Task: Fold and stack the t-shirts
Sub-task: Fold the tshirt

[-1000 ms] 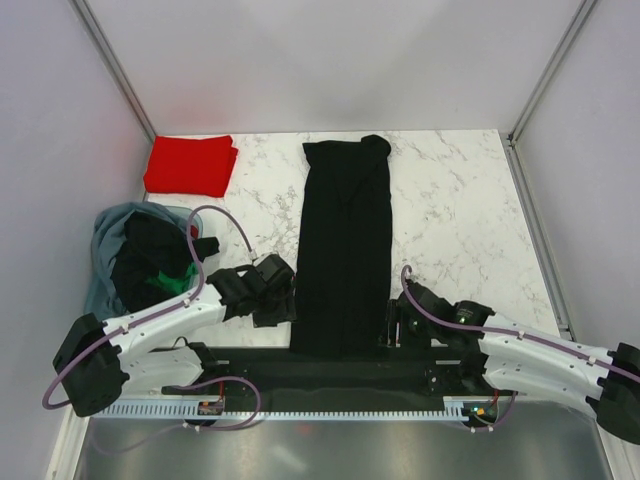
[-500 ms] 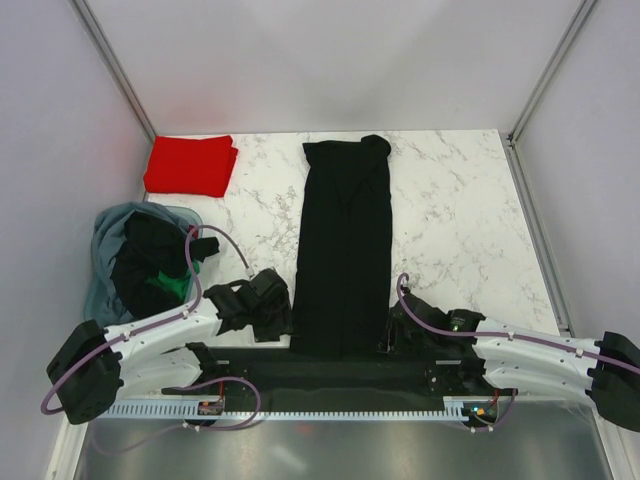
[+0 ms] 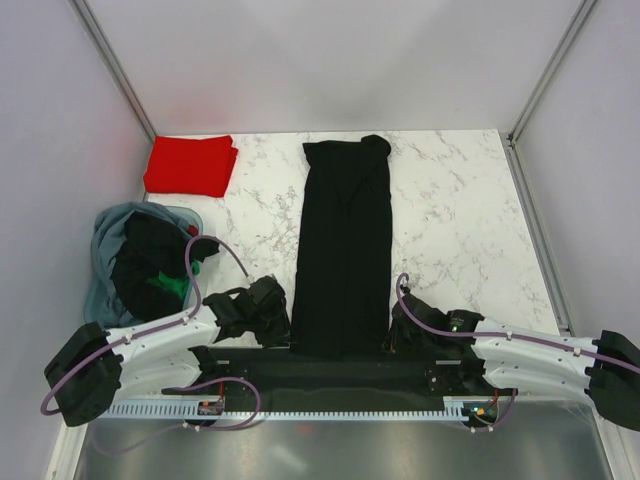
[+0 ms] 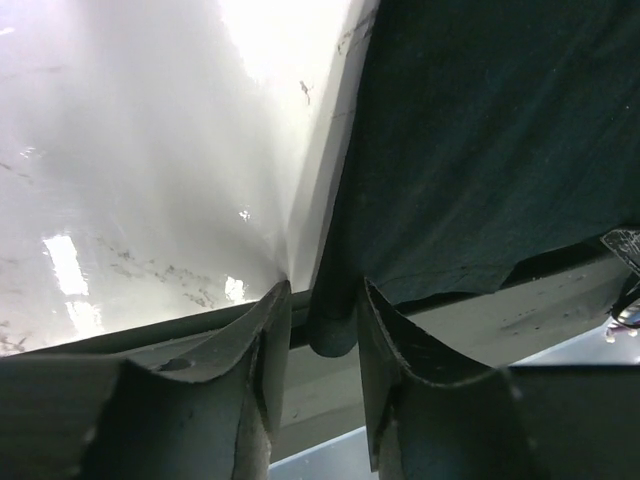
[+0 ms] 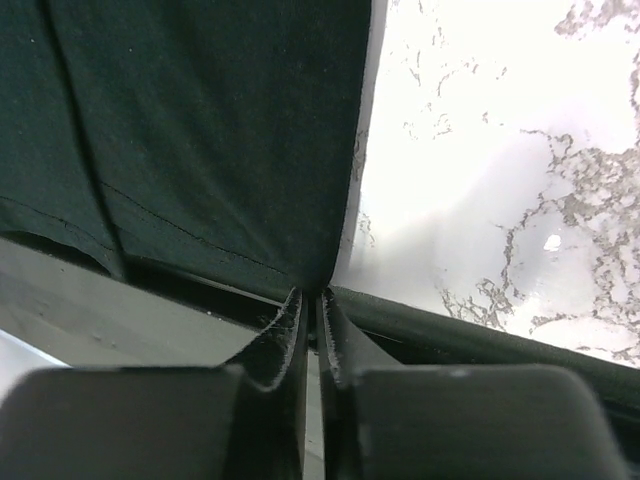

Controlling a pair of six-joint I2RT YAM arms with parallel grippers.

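A long black t-shirt lies folded into a narrow strip down the middle of the marble table. Its near end hangs over the front edge. My left gripper is at the strip's near left corner. In the left wrist view its jaws are still apart, with a rolled edge of the black cloth between them, against the right finger. My right gripper is at the near right corner. Its fingers are pinched together on the black cloth. A folded red t-shirt lies at the far left.
A grey-blue fabric tub stands at the left edge, holding crumpled black shirts and a green one. A black rail runs along the table's front edge under both grippers. Walls enclose the table on three sides.
Both grippers have moved down to the strip's near corners. The right jaws have closed on the cloth, and the left jaws have narrowed around its edge.
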